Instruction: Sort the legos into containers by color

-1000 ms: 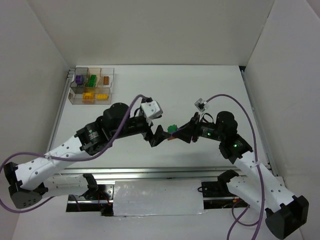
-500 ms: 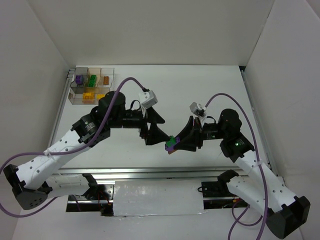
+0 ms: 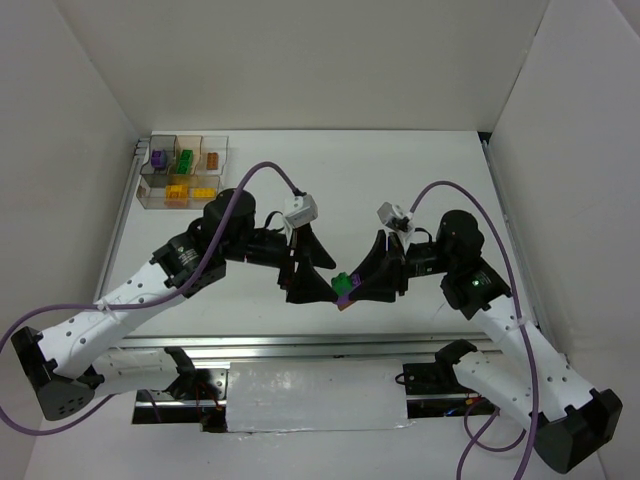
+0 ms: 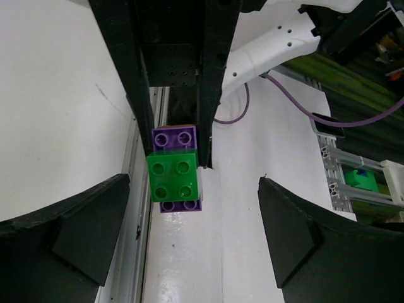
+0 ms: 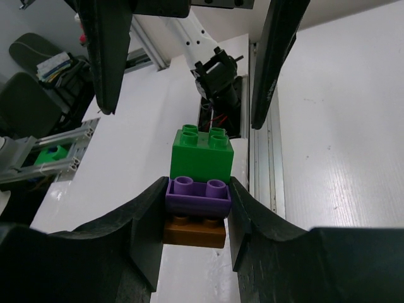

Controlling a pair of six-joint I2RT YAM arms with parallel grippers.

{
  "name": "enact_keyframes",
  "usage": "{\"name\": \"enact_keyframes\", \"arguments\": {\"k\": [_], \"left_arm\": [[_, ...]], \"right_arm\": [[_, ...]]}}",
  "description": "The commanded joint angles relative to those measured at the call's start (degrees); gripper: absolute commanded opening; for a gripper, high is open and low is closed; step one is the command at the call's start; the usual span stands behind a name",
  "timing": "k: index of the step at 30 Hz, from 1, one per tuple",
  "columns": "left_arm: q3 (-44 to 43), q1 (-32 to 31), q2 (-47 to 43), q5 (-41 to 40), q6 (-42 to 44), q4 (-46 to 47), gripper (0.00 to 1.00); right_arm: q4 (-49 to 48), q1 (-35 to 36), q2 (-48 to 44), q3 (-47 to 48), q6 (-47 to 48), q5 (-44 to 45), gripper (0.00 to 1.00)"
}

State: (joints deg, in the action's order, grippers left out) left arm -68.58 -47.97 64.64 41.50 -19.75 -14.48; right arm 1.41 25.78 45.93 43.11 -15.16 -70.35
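Note:
My right gripper (image 5: 197, 203) is shut on a stack of three legos held above the table: a green brick (image 5: 202, 156) on a purple brick (image 5: 197, 197) on a brown brick (image 5: 194, 231). Its jaws press the purple one's sides. In the top view the stack (image 3: 344, 287) hangs between both arms near the front edge. My left gripper (image 4: 193, 184) faces it, wide open, and the green brick (image 4: 174, 177) sits just ahead of its fingertips, untouched. The containers (image 3: 190, 137) stand at the far left corner, holding purple (image 3: 158, 158), green (image 3: 186, 160), orange (image 3: 212, 160) and yellow (image 3: 203, 192) legos.
White walls enclose the table on the left, back and right. A metal rail (image 3: 300, 345) runs along the near edge below the grippers. Purple cables (image 3: 270, 170) arc over both arms.
Both grippers have shifted toward the near edge, and the stack came with the right one. The left gripper has turned to face the stack end-on, its jaws still wide.

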Motion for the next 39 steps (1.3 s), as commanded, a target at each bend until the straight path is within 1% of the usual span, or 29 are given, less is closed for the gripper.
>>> {"name": "enact_keyframes", "arguments": {"k": [1, 3, 10, 17, 19, 20, 23, 24, 25, 26, 28, 29, 30, 36, 39], "left_arm": [[0.3, -0.1, 0.3, 4.0, -2.3, 5.6, 0.95], [0.2, -0.1, 0.7, 3.6, -2.1, 5.2, 0.92], [-0.4, -0.1, 3.7, 1.0, -1.6, 1.9, 0.88], [0.1, -0.2, 4.3, 1.6, -1.4, 2.0, 0.75], [0.1, -0.3, 3.9, 1.0, -1.6, 2.3, 0.69], [0.1, -0.2, 3.9, 0.9, -1.6, 2.4, 0.63], [-0.2, -0.2, 4.1, 0.7, -1.3, 1.9, 0.55], [-0.3, -0.2, 4.2, 0.9, -1.4, 2.0, 0.51], [-0.4, -0.2, 4.4, 0.8, -1.3, 1.9, 0.44], [-0.5, -0.2, 4.7, 0.8, -1.3, 1.8, 0.31], [-0.8, -0.2, 5.0, 0.9, -1.2, 1.7, 0.23], [-0.8, -0.2, 5.1, 0.9, -1.2, 1.6, 0.03], [-1.0, -0.2, 5.1, 0.3, -0.9, 1.3, 0.00], [-2.3, 0.2, 3.3, -4.4, 0.6, -1.2, 0.00], [-2.5, 1.6, 1.9, -4.2, 0.8, -1.5, 0.00]], "right_arm": [[2.0, 0.9, 0.9, 2.9, 3.0, -1.2, 0.00], [2.5, 1.4, 0.7, 3.0, 3.4, -0.6, 0.00], [3.8, 1.9, 0.8, 4.4, 4.3, 0.6, 0.00], [4.1, 2.0, 1.0, 4.5, 4.1, 3.0, 0.00], [4.4, 2.1, 1.4, 4.4, 4.2, 3.5, 0.00], [4.6, 2.0, 1.7, 4.4, 4.3, 3.5, 0.00], [5.8, 2.3, 2.4, 5.0, 5.0, 4.0, 0.00], [6.2, 2.3, 2.5, 5.1, 5.3, 4.0, 0.00], [6.4, 2.3, 2.7, 5.2, 5.3, 4.1, 0.00], [6.6, 2.4, 2.8, 5.3, 5.1, 4.4, 0.00], [6.7, 2.7, 2.8, 5.4, 5.1, 4.9, 0.00], [6.4, 2.8, 2.7, 5.2, 5.0, 5.0, 0.00], [6.6, 2.8, 2.6, 5.3, 5.0, 5.3, 0.00], [7.9, 2.9, 2.4, 4.3, 7.3, 4.8, 0.00], [8.7, 3.0, 2.6, 3.6, 8.8, 3.7, 0.00]]}}
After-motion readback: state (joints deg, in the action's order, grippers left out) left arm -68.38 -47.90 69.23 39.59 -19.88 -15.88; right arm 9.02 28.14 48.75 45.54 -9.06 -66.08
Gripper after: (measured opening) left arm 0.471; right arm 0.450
